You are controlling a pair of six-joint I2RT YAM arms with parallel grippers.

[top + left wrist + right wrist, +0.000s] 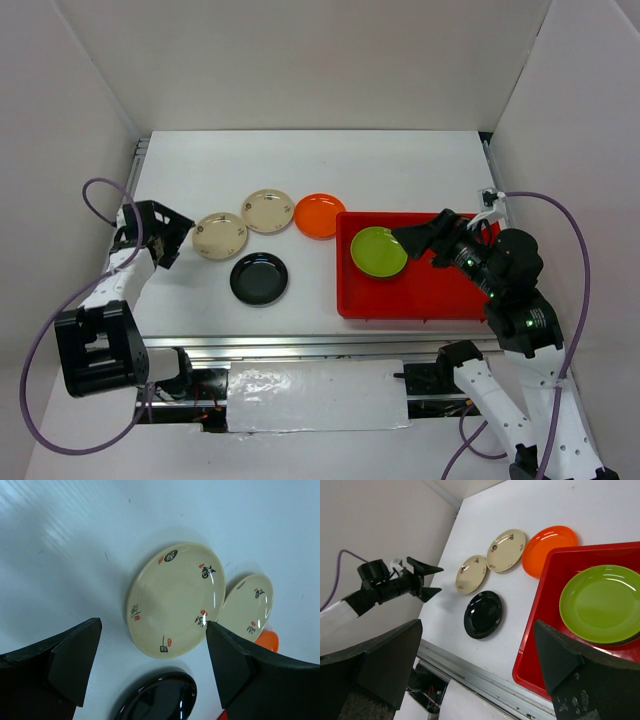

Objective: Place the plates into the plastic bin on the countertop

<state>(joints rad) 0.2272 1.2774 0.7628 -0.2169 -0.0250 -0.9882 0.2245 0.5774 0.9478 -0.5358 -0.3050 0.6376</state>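
On the white countertop (300,165) lie two beige patterned plates (220,235) (268,211), an orange plate (320,215) and a black plate (259,278). The red plastic bin (420,300) at the right holds a lime green plate (379,251); a dark rim shows under it in the right wrist view (615,641). My left gripper (183,238) is open and empty, just left of the nearer beige plate (175,600). My right gripper (418,248) is open and empty, over the bin beside the green plate (602,602).
White walls enclose the table on three sides. A metal rail (300,348) runs along the near edge. The orange plate touches the bin's far left corner. A purple cable (570,250) loops by the right arm.
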